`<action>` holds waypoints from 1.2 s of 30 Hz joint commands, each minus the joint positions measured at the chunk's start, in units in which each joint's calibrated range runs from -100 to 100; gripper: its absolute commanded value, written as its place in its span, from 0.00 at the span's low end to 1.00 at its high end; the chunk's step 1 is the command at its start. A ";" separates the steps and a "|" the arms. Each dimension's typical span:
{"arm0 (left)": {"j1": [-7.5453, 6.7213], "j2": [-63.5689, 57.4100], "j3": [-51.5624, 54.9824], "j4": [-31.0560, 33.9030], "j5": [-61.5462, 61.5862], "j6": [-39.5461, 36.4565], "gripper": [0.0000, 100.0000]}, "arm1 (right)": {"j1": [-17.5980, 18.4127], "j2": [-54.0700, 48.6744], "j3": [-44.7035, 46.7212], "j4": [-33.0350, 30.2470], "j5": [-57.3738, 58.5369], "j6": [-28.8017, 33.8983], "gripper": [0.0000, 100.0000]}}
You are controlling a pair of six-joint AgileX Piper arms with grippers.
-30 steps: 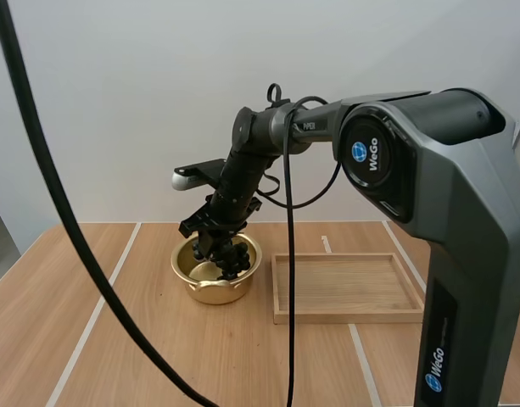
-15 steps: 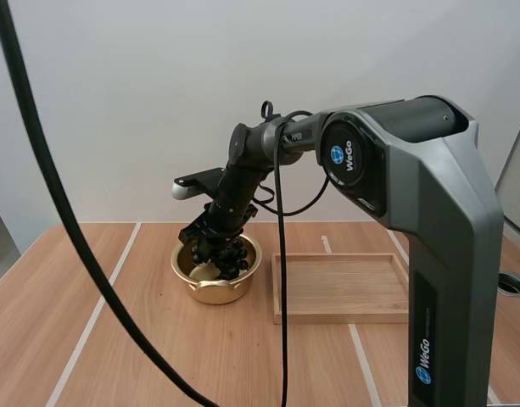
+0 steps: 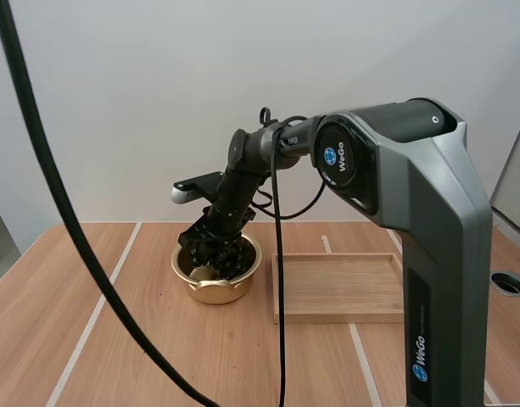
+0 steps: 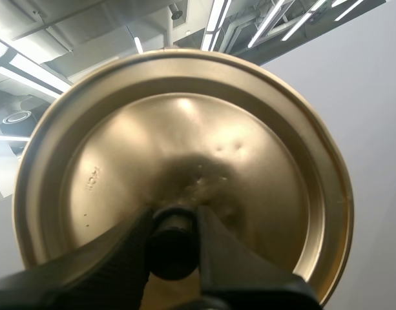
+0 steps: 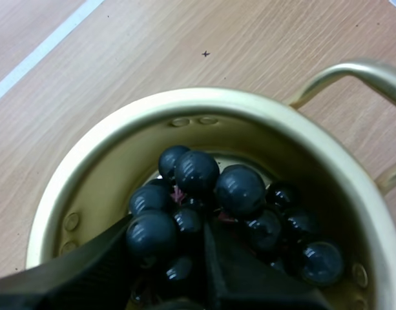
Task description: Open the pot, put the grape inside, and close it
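Pinches the grapes (image 5: 210,206) between the right fingers (image 5: 220,265), low inside the open pot (image 3: 213,292), with the berries under the rim. Reaches into the pot from about one o'clock in the high view. Clamps the left fingers (image 4: 207,236) on the black knob of the lid (image 4: 185,129), one tip tight on each side, holding the lid off the pot. Leaves the pot standing on the worktop (image 3: 39,339) at nine o'clock of the tray (image 3: 340,316), just beside it and not touching.
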 commanded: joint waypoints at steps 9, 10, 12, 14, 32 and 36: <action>-0.13 -0.17 -0.41 0.00 0.00 -0.27 0.00 | -0.01 -0.37 -0.28 0.16 -0.41 -1.33 0.00; -0.13 -0.17 -0.41 0.00 0.00 -0.27 0.00 | -0.01 -0.37 -0.28 0.16 -0.41 -1.33 0.00; -0.13 -0.17 -0.41 0.00 0.00 -0.27 0.00 | -0.01 -0.37 -0.28 0.54 0.38 -1.33 0.00; -0.13 -0.17 -0.41 0.00 0.00 -0.27 0.00 | -0.01 -0.37 -0.28 1.89 1.65 -2.32 0.00; -0.13 -0.17 -0.41 0.00 0.00 -0.27 0.00 | 0.14 -0.37 -0.28 3.07 1.11 -2.93 0.00; -0.13 -0.17 -0.41 0.00 0.00 -0.27 0.00 | 0.14 -0.37 -0.28 3.07 -1.66 -2.93 0.49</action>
